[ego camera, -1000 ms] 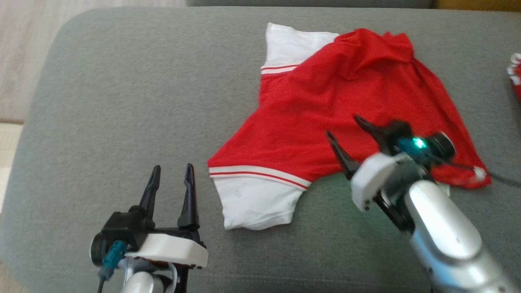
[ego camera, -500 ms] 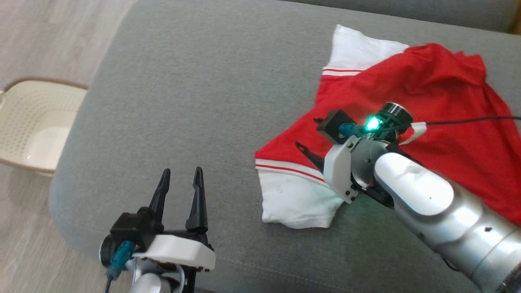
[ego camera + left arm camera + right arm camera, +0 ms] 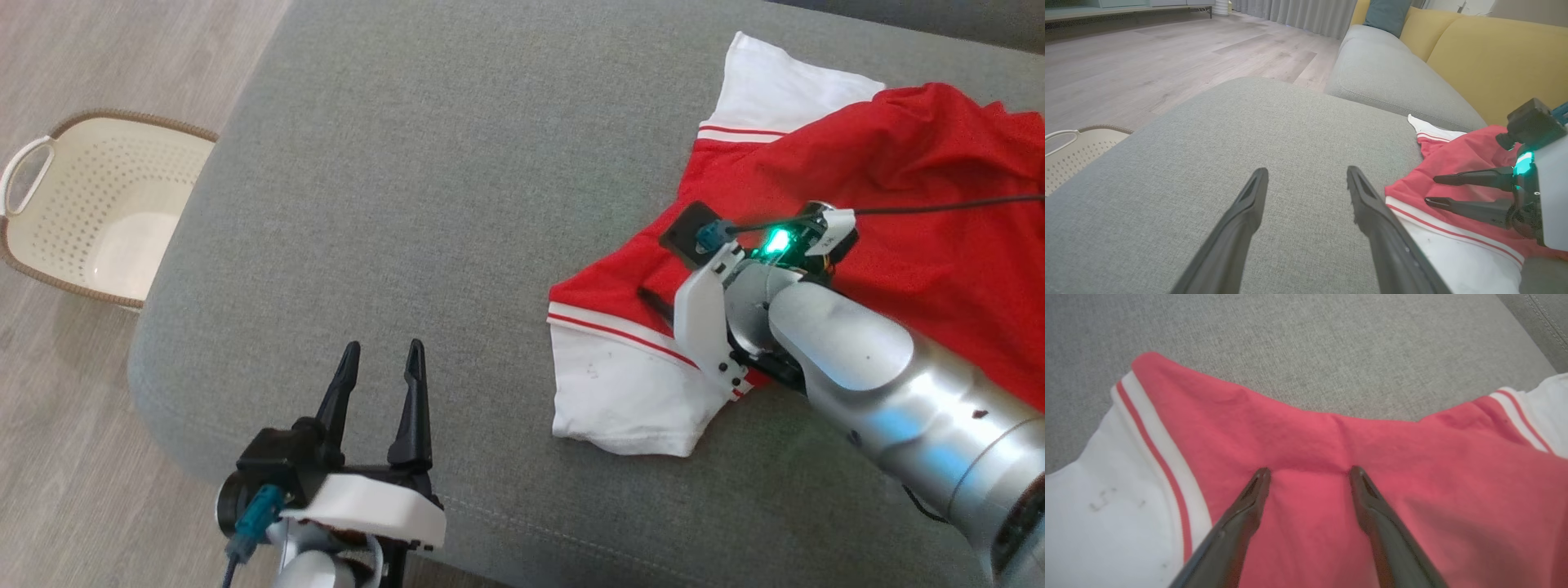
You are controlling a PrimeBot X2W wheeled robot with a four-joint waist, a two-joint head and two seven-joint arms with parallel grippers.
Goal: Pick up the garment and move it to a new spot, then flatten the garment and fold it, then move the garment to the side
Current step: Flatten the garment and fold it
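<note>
The red-and-white garment (image 3: 898,204) lies on the right of the grey sofa cushion (image 3: 449,204), whose left half is bare to its rounded edge, with a cream basket (image 3: 98,212) beyond it. The left gripper (image 3: 384,346) hangs open and empty over bare cushion. The right gripper (image 3: 1309,470), fingers wide and gripping nothing, points at the red cloth beside the white sleeve (image 3: 629,392), whose faint marks are too small to read.
</note>
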